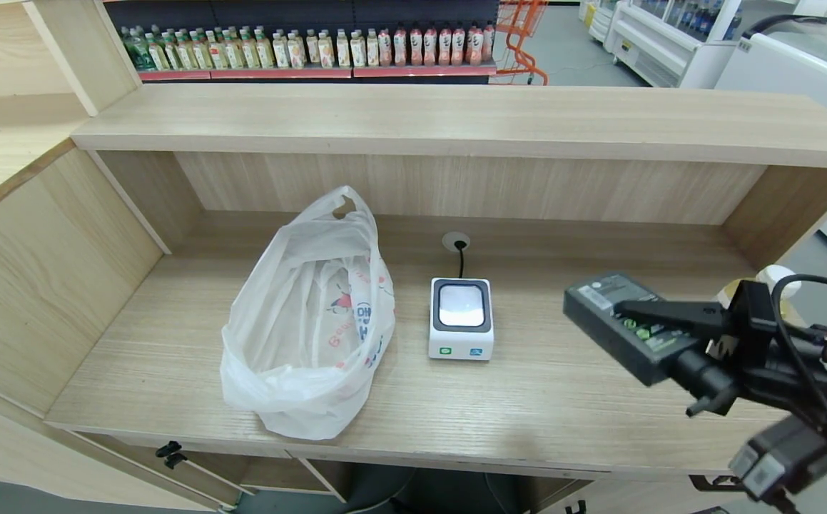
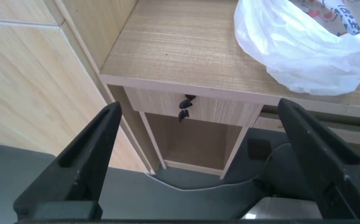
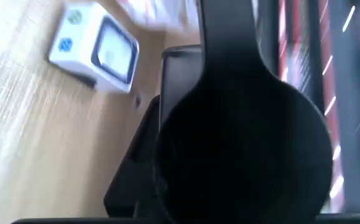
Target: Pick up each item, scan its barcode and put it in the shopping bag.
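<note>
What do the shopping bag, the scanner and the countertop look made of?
White translucent shopping bag: thin plastic film, slightly glossy; crinkled folds, inside visible through it.
White boxy barcode scanner: probably moulded hard plastic, smooth shell; window glossy, glass or clear plastic.
Light wood-grain countertop: wood or laminate, matte; straight grain visible, can't tell which.

A light wooden bench [image 1: 563, 400] spans the lower half of the head view, with a round cable port [image 1: 456, 240] set into its top near the back wall at centre. A raised wooden ledge [image 1: 456, 118] runs across above it. At the bench's lower left front edge, dark keys [image 1: 169, 453] hang from a drawer. Along the top of the frame stands a shelf of bottles [image 1: 313, 48], an orange cart [image 1: 520, 36] just right of it, and white chest coolers [image 1: 670, 36] in the upper right corner.
</note>
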